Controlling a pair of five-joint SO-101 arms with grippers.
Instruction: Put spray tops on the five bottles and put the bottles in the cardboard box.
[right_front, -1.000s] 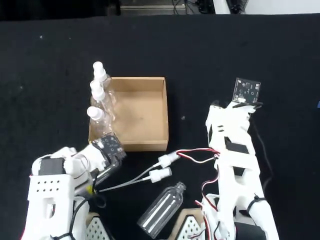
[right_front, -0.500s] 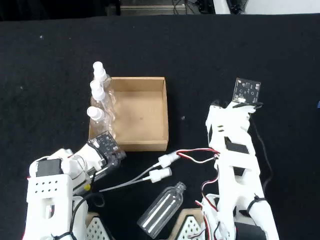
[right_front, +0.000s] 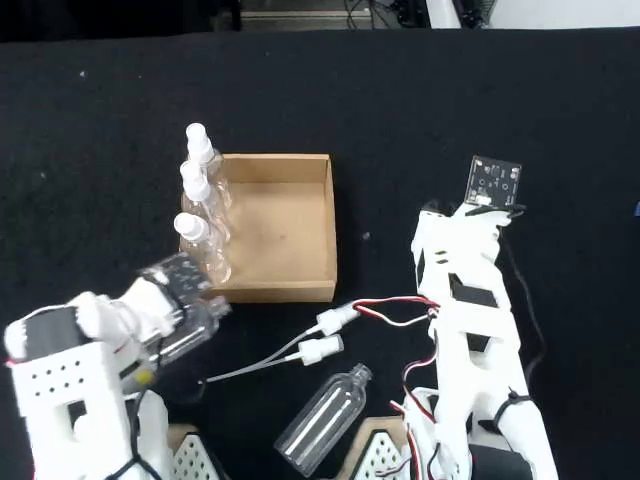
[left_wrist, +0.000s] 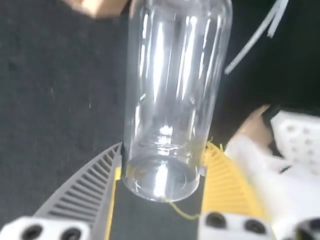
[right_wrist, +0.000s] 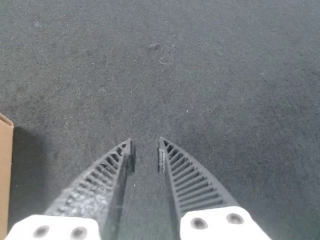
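A: Entry, nearest first. Left tool (left_wrist: 164, 150) is closed around the lower end of a clear bottle (left_wrist: 172, 75). The neck is bare, and the bottle is held tilted just short of the near corner of the cardboard box (right_front: 275, 157).
B: Noted. The other uncapped one?
A: Second bottle (right_front: 325, 418) lies on its side on the tabletop (right_front: 500, 90) between the two arm bases, no top fitted. Two spray tops (right_front: 335, 320) with their tubes lie loose just beyond it, side by side, touching neither bottle.
B: And the box?
A: Three capped bottles (right_front: 205, 205) stand in a row along the wall on the left arm's side. As far as I can judge, they are inside it.
B: Right tool (right_wrist: 145, 150)?
A: Farthest out, over the tabletop beside the box. Jaws nearly together, nothing between them.
B: Tally: three of five look done. Remaining: two tops to fit, two bottles to box.
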